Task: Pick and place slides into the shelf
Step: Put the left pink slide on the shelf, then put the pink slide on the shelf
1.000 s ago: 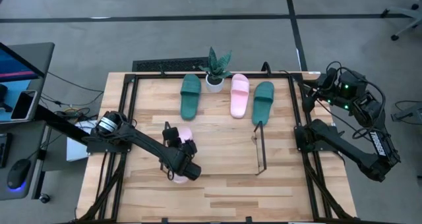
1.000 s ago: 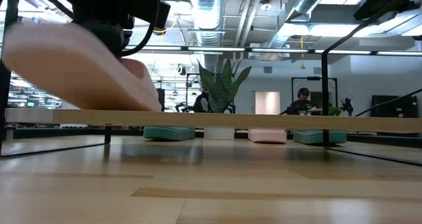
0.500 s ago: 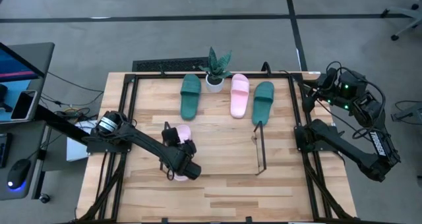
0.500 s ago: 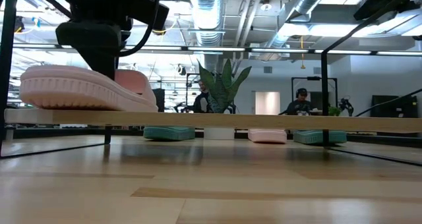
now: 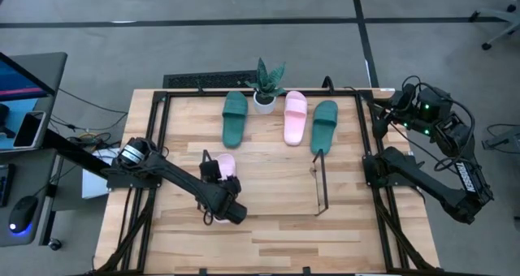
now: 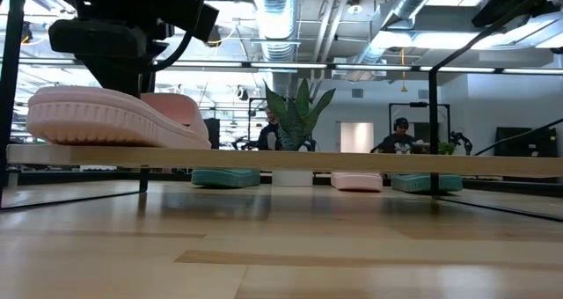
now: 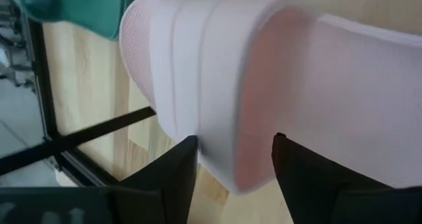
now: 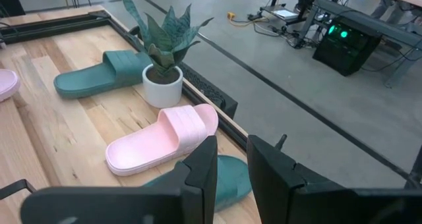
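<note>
The pale pink foam slide sandal (image 5: 224,167) lies flat on the raised wooden shelf (image 5: 276,227), left of centre in the high view, with the left gripper (image 5: 213,177) directly over it. In the left wrist view the two dark fingers (image 7: 173,178) stand apart on either side of the wide strap's edge, not pinching it, so the jaws look open and hold nothing. To do this step well, I judge the gripper should lift straight up clear of the strap so the sandal is not dragged. The sole is ribbed along its side in the low view, thick and soft-looking. The wooden shelf on thin black wire legs spans the middle, with this sandal on its left end. The right gripper (image 8: 231,168) waits at the upper right of the high view, fingers slightly parted and empty.
</note>
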You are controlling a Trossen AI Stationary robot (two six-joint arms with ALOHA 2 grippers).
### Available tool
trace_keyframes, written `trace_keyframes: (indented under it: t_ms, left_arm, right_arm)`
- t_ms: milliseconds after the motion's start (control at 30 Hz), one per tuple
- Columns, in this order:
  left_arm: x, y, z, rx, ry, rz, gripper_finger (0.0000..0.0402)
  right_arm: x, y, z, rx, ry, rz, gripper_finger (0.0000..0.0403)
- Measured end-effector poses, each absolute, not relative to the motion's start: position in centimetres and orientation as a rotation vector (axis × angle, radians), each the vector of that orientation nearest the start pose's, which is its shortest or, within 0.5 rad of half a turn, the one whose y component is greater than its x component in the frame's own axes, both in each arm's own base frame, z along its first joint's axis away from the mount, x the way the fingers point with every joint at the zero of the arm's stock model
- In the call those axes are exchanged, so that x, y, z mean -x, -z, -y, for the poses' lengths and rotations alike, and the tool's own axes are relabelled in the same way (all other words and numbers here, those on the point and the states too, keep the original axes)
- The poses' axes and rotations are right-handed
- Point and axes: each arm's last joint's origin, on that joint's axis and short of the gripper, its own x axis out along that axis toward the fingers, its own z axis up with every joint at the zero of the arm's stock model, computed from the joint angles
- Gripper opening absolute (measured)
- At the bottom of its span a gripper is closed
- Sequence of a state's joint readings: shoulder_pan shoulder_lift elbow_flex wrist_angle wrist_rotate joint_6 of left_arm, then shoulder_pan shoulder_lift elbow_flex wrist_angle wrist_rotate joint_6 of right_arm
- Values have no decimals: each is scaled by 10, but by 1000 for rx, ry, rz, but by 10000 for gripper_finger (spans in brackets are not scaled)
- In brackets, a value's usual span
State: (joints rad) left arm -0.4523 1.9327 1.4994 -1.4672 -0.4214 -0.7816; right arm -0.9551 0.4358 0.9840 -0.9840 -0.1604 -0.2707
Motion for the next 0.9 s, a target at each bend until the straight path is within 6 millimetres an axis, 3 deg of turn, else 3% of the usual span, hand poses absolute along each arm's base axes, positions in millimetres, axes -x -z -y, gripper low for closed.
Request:
trace_keyframes:
  t_ms: [633, 900]
  left_arm:
    - [-301, -260, 136, -336, -534, -1471, 188]
    - [-281, -310, 113, -341, -631, -1218, 188]
  right_arm:
    - [-30, -353, 35, 15, 720, -484, 75]
    - [-30, -353, 35, 25, 717, -488, 75]
